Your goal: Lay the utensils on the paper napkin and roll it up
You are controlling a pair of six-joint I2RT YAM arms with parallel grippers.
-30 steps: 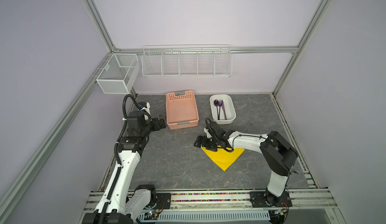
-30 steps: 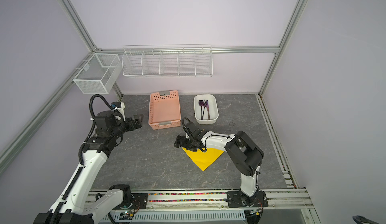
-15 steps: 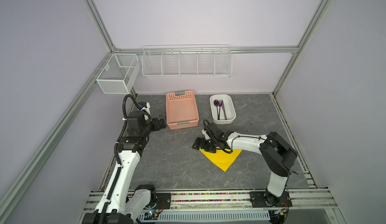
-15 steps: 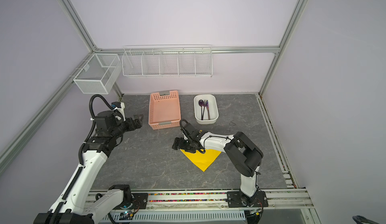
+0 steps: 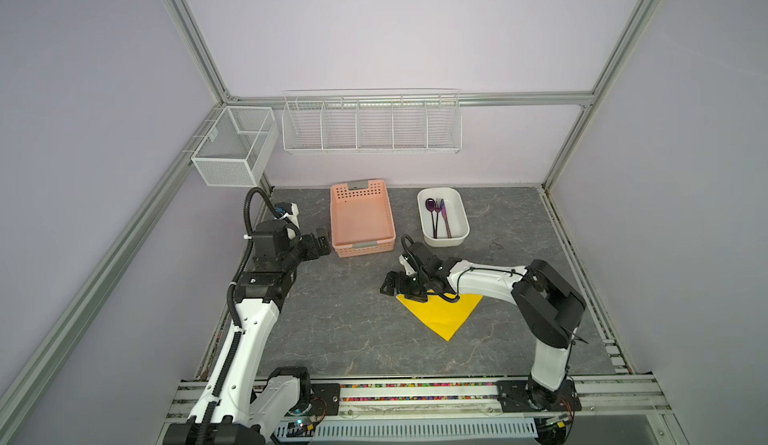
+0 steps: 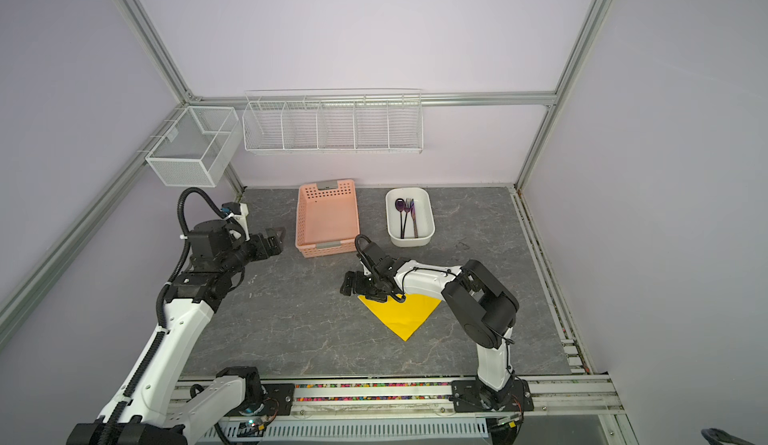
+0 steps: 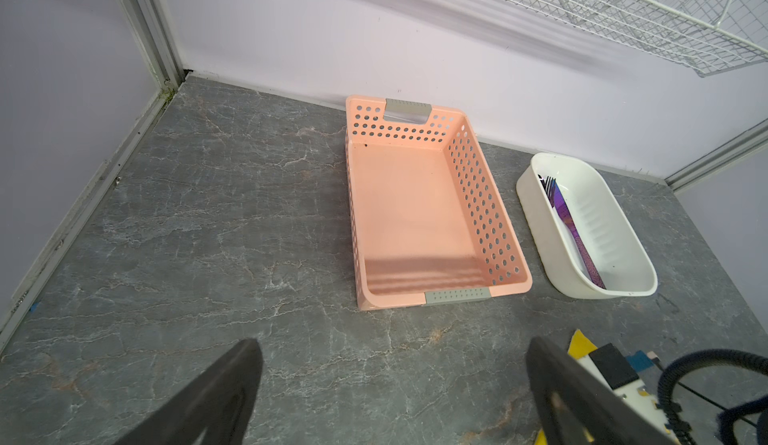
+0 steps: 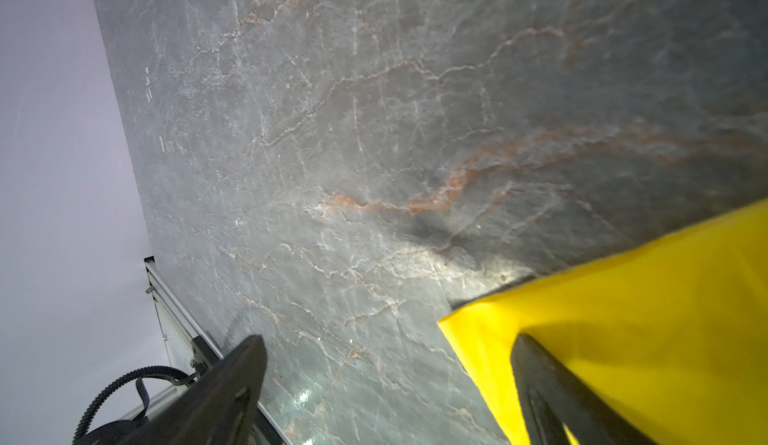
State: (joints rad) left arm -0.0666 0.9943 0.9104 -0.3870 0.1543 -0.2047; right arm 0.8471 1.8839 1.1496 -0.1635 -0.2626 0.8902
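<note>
Slides the paper napkin (image 5: 442,314) slightly leftward at lower centre under the wide-open right gripper (image 5: 402,290), leaves the left gripper (image 5: 321,241) wide open beside the pink basket (image 5: 365,249) and the utensils (image 5: 439,218) untouched in the white tub (image 5: 464,225), placement not begun.

Right hand (image 5: 402,290) and arm (image 5: 482,281) cover the far part of the napkin (image 5: 440,316) in both top views; from the left wrist, the tub (image 7: 540,231) wall hides most of the utensils (image 7: 567,218).
</note>
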